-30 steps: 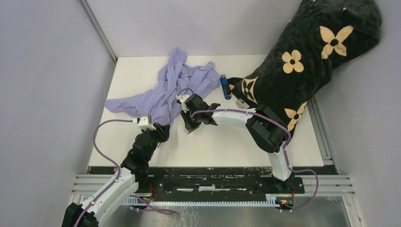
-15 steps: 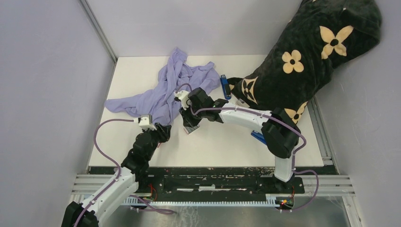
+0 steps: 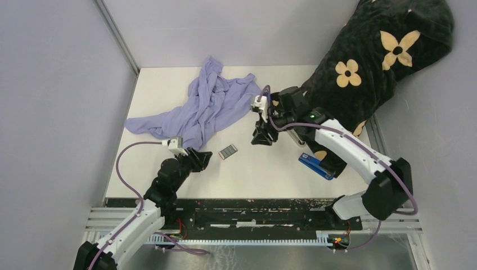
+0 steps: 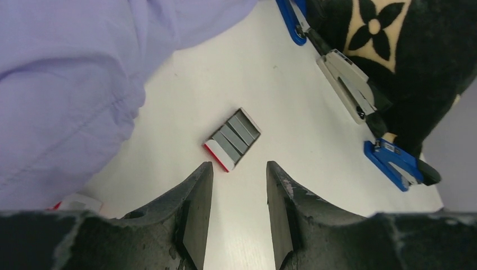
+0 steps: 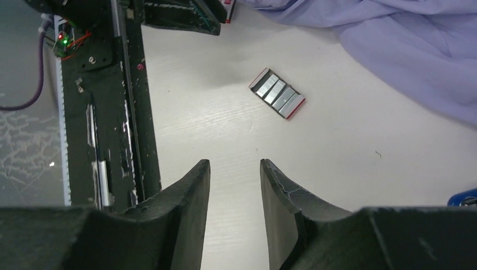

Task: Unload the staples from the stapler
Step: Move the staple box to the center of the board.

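While your left claw sits close over the table, its fingers stand partly spread with nothing between them. The staples lie just beyond the tips, untouched. They are grey strips packed side by side in a small red-edged tray, flat on the table near the purple cloth. Your right claw hangs to the right of the staples, apart from them. Its fingers are parted too and grip nothing; its wrist view shows only bare table between them. A blue stapler lies by the right arm, at the edge of the black flowered cloth. Your left wrist view also shows a grey stapler and a second blue stapler against that cloth.
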`<action>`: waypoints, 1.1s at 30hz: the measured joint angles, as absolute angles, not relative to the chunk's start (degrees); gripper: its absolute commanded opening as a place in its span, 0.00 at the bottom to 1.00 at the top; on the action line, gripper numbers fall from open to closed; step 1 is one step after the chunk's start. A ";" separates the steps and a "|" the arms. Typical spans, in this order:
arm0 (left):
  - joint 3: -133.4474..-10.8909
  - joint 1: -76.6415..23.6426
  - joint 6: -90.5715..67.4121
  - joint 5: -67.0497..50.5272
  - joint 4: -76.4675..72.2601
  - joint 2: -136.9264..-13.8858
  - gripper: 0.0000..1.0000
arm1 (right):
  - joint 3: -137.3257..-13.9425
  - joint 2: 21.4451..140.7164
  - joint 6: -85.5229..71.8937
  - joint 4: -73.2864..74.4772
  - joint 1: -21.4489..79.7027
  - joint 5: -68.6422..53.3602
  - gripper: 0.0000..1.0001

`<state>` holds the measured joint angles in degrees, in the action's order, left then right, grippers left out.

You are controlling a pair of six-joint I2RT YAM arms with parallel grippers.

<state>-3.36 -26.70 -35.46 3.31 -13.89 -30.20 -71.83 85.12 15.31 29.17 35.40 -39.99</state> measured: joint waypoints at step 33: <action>-19.62 -41.39 -46.98 17.80 -16.05 -70.19 0.47 | -64.05 80.73 15.31 29.56 23.94 -57.82 0.48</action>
<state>-19.62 -41.39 -46.98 17.80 -16.05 -70.19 -64.05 80.73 15.31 29.56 23.94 -57.82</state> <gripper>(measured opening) 0.504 0.483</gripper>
